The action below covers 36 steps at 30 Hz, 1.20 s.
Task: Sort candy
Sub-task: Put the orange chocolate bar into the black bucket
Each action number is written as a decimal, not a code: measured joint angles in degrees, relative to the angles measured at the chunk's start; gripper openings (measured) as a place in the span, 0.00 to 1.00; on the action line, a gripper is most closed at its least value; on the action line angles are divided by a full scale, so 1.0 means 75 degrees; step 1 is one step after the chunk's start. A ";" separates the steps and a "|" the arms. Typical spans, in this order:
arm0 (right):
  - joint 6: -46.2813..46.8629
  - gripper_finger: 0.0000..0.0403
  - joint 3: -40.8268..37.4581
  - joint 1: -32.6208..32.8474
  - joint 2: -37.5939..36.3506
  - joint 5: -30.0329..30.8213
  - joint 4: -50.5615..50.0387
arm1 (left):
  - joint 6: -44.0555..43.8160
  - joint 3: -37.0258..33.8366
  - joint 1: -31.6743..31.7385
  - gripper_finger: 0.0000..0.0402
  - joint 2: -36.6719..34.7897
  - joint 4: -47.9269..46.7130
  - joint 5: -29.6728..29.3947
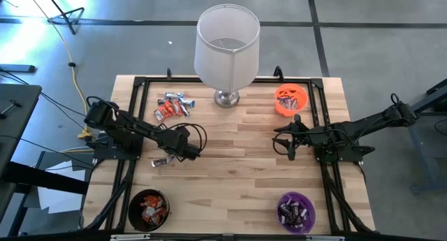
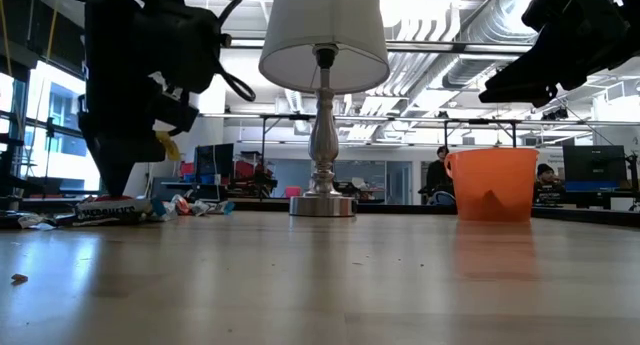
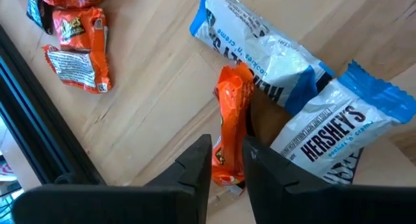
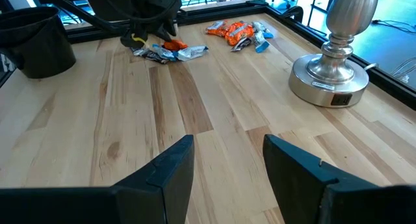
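Edge-on between the left gripper's part-open fingers, an orange candy (image 3: 229, 130) rises beside two blue-white bars (image 3: 305, 87), likely for sorting. Right gripper (image 4: 227, 160) waits mid-table, released.

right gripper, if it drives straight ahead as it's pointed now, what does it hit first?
Probably nothing nearby: the right gripper is open over bare table. Farther along sits the candy under the left gripper; depth is unclear.

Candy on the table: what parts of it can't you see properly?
- Orange candy at the left gripper: its lower end is behind the fingers, left wrist view.
- Candy under that arm: partly covered, high view.
- Candy in the orange bowl: hidden by the wall, low view.
- Wrappers in the purple bowl: too small to read.
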 joint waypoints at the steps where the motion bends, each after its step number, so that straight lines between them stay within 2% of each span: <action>1: -0.0002 0.45 0.0000 -0.0002 0.0000 -0.0001 -0.0001 | -0.0009 -0.0008 0.0000 0.19 0.0000 0.0006 -0.0029; 6: 0.0000 0.45 0.0000 -0.0002 0.0000 -0.0001 -0.0001 | -0.0437 -0.0274 0.0009 0.28 0.0000 0.0290 -0.0101; 12: -0.0002 0.45 0.0000 0.0000 -0.0001 0.0000 0.0000 | -0.0022 -0.0631 0.0012 0.34 -0.0003 0.0772 -0.0115; 21: -0.0002 0.45 0.0000 0.0001 -0.0003 -0.0001 0.0000 | -0.0110 -0.1027 0.0017 0.34 -0.0040 0.1801 -0.0229; 28: -0.0001 0.45 0.0000 -0.0001 -0.0002 0.0002 -0.0001 | -0.0286 -0.1032 0.0038 0.34 -0.0032 0.1817 -0.0253; 36: 0.0001 0.45 0.0000 0.0000 -0.0002 0.0002 0.0000 | -0.0381 -0.1040 0.0038 0.25 -0.0012 0.1896 -0.0389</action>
